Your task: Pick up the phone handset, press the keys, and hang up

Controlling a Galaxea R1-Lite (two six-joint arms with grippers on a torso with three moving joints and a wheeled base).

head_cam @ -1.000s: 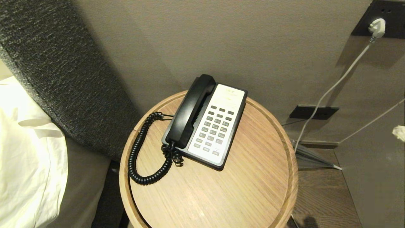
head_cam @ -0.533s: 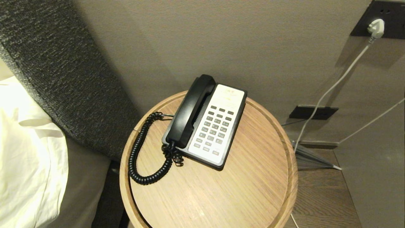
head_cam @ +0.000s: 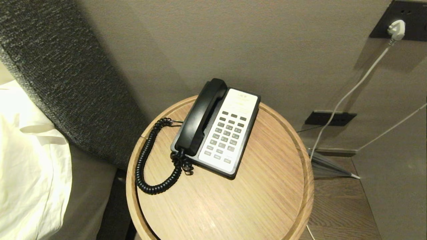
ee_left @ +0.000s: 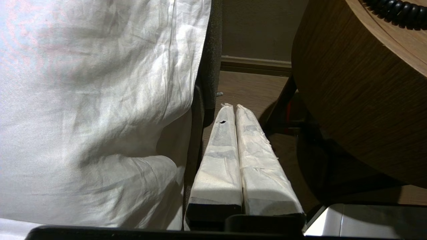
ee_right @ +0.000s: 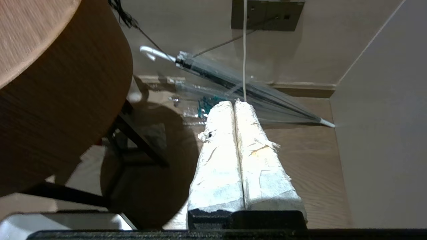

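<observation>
The black phone handset (head_cam: 201,116) lies in its cradle on the left side of the phone base (head_cam: 245,140), beside the grey keys (head_cam: 227,136). Its coiled cord (head_cam: 146,160) loops over the round wooden table (head_cam: 260,193). Neither gripper shows in the head view. My left gripper (ee_left: 232,106) hangs low between the bed and the table's side, its white-wrapped fingers (ee_left: 220,156) pressed together with nothing between them. My right gripper (ee_right: 233,102) hangs low on the table's other side above the floor, shut and empty as well.
A dark padded headboard (head_cam: 66,76) and white bedding (head_cam: 30,160) stand left of the table. A wall runs close behind it, with a white plug (head_cam: 397,28) and cable. A folded clear umbrella (ee_right: 240,83) lies on the floor to the right.
A white-wrapped fingertip of the right gripper at the head view's right edge, and its shadow on the floor, have dropped out of sight. The phone and handset have not moved.
</observation>
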